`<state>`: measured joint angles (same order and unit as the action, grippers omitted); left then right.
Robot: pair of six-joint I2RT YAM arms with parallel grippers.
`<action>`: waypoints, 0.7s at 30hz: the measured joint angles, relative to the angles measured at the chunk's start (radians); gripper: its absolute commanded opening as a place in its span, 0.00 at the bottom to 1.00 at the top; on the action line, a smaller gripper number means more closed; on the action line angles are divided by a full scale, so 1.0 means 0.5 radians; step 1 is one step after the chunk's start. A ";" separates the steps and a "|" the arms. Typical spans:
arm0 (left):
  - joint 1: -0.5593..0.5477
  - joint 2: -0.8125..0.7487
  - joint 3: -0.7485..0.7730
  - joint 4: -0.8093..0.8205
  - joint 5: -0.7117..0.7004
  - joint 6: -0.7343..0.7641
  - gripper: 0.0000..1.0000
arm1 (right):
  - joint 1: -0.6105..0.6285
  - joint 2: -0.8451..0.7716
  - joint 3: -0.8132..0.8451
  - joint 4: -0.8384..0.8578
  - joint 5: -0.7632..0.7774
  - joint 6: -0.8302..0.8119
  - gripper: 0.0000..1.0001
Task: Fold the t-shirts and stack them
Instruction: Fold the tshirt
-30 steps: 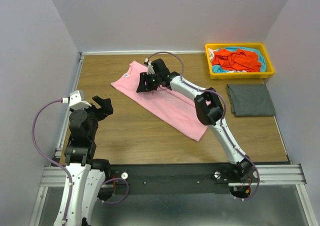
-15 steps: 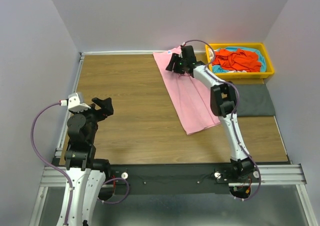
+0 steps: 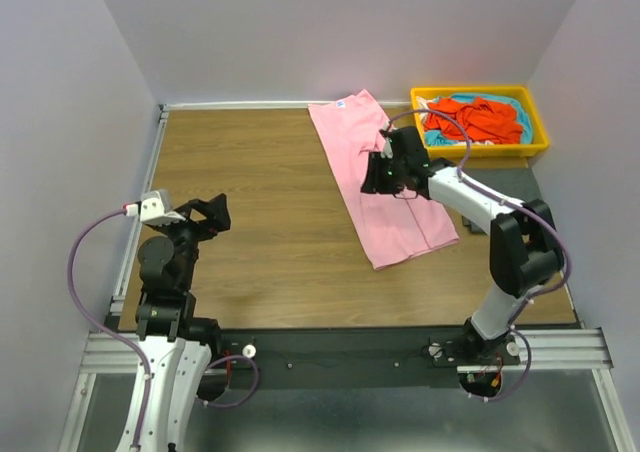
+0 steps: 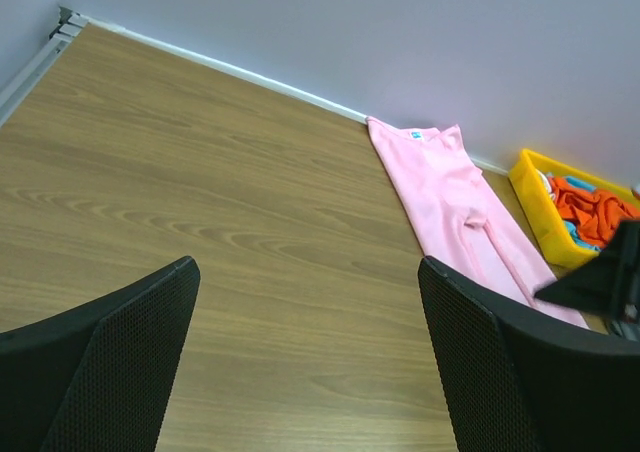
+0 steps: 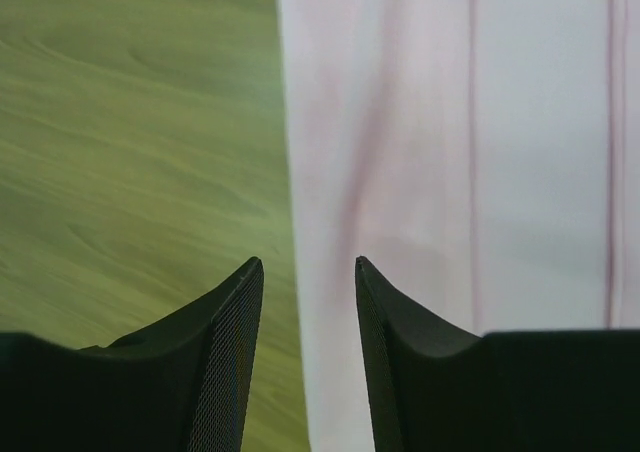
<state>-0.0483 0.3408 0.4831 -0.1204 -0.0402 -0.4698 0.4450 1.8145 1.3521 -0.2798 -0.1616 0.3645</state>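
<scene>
**Visitor:** What is laid out here, biggest things first?

**Bystander:** A brown wooden table (image 3: 260,172), and on its right half a light pink cotton t-shirt (image 3: 395,232). It lies as a long narrow strip, collar end at the back wall and hem slanting towards the arms. Just beside its near end sits a dark grey t-shirt (image 3: 510,184), flat and squared off. In the far right corner a yellow plastic tray (image 3: 480,90) holds a crumpled orange-red shirt (image 3: 475,117) on top of a turquoise shirt (image 3: 522,127).

**Visitor:** And the arms?

**Bystander:** The right gripper (image 5: 305,272) hangs above the pink strip's left edge, about halfway along. Its jaws are partly apart, with nothing between them and cloth and wood showing through the gap. The left gripper (image 4: 308,272) is raised over the table's left side, well away from any shirt, jaws spread wide and empty.

**Visitor:** So which step is this?

**Bystander:** To my eye, the lengthwise fold is done and the crosswise fold is not. The next move probably calls for pinching one end cleanly and carrying it over the other. After that the bundle would go onto the grey shirt. Two shirts wait in the tray, so the job looks under halfway.
</scene>
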 measured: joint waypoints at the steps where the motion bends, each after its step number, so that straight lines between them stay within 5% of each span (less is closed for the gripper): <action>1: 0.000 0.005 -0.010 0.014 0.004 0.002 0.97 | 0.000 -0.098 -0.151 -0.032 0.028 0.001 0.49; 9: -0.028 0.032 -0.063 0.113 0.022 0.009 0.96 | 0.069 -0.414 -0.906 -0.242 0.099 0.111 0.45; 21: -0.108 0.048 -0.063 0.147 0.014 0.010 0.96 | 0.549 -0.284 -0.817 -0.220 0.134 0.391 0.45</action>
<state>-0.1020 0.3649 0.4519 -0.0467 -0.0330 -0.4648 0.7197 1.6726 0.9436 -0.3897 -0.0948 0.5598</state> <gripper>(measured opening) 0.957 0.447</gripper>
